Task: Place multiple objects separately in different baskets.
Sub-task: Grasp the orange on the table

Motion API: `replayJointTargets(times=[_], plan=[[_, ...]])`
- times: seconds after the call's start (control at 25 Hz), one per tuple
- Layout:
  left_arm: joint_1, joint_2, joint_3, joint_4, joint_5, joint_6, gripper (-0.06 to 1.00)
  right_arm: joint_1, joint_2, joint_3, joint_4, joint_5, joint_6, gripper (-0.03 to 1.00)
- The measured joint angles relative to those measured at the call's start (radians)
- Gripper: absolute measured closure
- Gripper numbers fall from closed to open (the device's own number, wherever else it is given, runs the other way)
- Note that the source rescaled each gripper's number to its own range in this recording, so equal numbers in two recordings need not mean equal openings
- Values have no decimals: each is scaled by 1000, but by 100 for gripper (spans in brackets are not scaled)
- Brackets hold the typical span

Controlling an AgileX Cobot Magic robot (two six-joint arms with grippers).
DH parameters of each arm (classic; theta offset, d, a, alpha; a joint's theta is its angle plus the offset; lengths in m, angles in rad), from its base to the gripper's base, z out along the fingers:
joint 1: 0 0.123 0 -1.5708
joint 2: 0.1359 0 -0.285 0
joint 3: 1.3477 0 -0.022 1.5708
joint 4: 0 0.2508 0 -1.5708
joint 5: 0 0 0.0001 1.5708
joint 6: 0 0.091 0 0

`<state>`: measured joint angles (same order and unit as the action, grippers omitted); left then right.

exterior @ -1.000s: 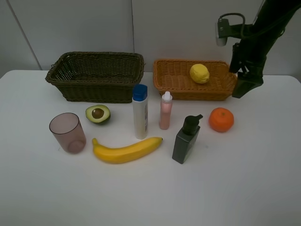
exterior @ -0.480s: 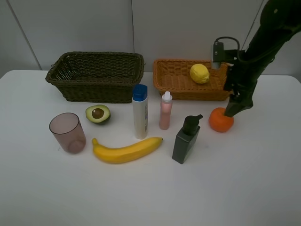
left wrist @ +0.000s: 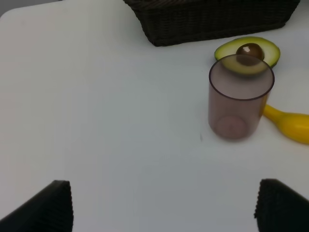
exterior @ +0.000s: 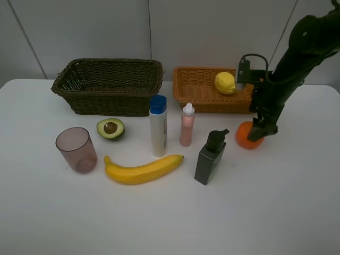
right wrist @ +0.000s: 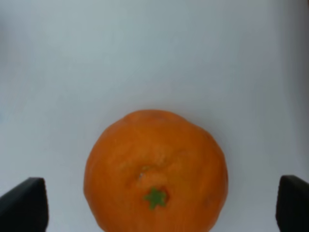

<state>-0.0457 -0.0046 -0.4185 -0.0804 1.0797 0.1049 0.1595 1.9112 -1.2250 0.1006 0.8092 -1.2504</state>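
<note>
My right gripper [exterior: 260, 130] is open and hangs just above the orange [exterior: 242, 136], which sits on the table between its fingertips [right wrist: 21, 205] in the right wrist view [right wrist: 154, 169]. The lemon [exterior: 225, 83] lies in the orange-tan basket [exterior: 194, 94]. The dark basket [exterior: 109, 103] holds nothing. In front stand the mauve cup [exterior: 77, 150], halved avocado [exterior: 110, 128], white blue-capped bottle [exterior: 158, 127], pink bottle [exterior: 187, 126], dark pump bottle [exterior: 210, 158] and banana [exterior: 142, 170]. My left gripper [left wrist: 164, 208] is open over bare table, short of the cup [left wrist: 240, 99].
The white table [exterior: 170, 223] ends at a grey wall behind the baskets. The pump bottle stands close to the left of the orange. The left wrist view also shows the avocado [left wrist: 248, 50], the banana's end [left wrist: 289, 125] and the dark basket's wall [left wrist: 212, 19].
My right gripper has come down and to the left from beside the orange-tan basket's right end to just above the orange. Nothing else has moved.
</note>
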Motion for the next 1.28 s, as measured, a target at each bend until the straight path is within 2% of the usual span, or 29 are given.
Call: replayJointTargets(times=[0.64,1.28], plan=[[0,0,0,0,0,0,-5,0,98,3,5,-67,35,-3],[0,0,0,0,0,0,-5,0,101,7,0,-73,50,-3]])
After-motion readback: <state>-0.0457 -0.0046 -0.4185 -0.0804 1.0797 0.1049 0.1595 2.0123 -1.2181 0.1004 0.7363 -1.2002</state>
